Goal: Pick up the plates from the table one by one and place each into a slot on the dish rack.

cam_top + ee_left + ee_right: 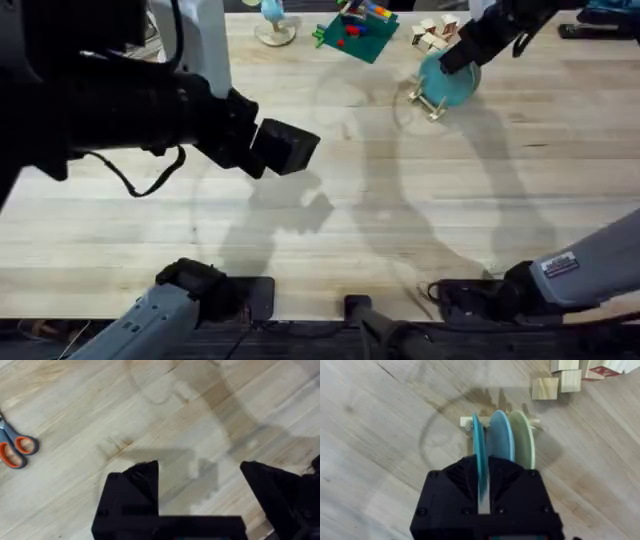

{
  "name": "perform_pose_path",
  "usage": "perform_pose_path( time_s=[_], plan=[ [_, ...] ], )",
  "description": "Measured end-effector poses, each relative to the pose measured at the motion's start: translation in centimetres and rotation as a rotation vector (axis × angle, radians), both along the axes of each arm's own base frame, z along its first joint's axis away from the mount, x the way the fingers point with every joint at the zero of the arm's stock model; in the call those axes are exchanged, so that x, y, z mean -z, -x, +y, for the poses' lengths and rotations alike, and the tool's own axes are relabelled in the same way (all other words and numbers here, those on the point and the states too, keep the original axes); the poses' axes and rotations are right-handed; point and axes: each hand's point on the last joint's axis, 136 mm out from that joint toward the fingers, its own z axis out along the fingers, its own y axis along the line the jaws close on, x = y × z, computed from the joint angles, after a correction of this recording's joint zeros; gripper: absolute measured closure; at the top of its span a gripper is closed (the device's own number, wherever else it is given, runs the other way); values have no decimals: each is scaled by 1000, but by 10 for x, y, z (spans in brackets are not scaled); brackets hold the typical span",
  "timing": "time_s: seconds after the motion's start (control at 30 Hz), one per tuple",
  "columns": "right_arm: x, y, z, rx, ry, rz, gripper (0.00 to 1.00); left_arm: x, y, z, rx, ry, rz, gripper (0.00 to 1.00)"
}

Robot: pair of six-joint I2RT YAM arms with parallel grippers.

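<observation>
The dish rack (430, 103) stands at the far right of the table (400, 220). In the right wrist view three plates stand on edge in the rack (466, 422): a turquoise plate (478, 435), a sky-blue plate (500, 435) and a pale cream-green plate (522, 440). My right gripper (481, 467) is shut on the rim of the turquoise plate (450, 85), directly above the rack. My left gripper (200, 485) hangs open over bare wood at mid-left, its black fingers (132, 485) wide apart and nothing between them. From overhead the left gripper (288, 147) looks large and dark.
A green toy-brick board (355, 35) and loose wooden blocks (435, 32) lie at the far edge, just behind the rack; the blocks (565, 380) are close to it. Orange-handled scissors (15, 447) lie on the table near the left gripper.
</observation>
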Motion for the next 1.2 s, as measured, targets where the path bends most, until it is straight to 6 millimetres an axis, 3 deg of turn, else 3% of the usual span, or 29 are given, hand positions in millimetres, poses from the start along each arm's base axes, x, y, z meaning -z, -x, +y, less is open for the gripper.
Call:
perform_pose_path(
  time_s=[0.57,0.67,0.8,0.97,1.1,1.13,1.2],
  plan=[
    [-3,0,1,9,-4,-4,855,0,0,0,0,0,0,6],
    [-15,4,2,10,-6,-29,851,0,0,0,0,0,0,6],
    [-52,19,1,13,-12,-92,803,0,0,0,0,0,0,6],
    [-87,49,-1,36,-23,-117,623,0,0,0,0,0,0,6],
    [-96,70,-6,73,-16,-94,99,0,0,0,0,0,0,5],
    [-98,76,-7,84,-13,-85,24,0,0,0,0,0,0,5],
    [-102,81,-8,104,-17,-85,8,0,0,0,0,0,0,5]
  ],
)
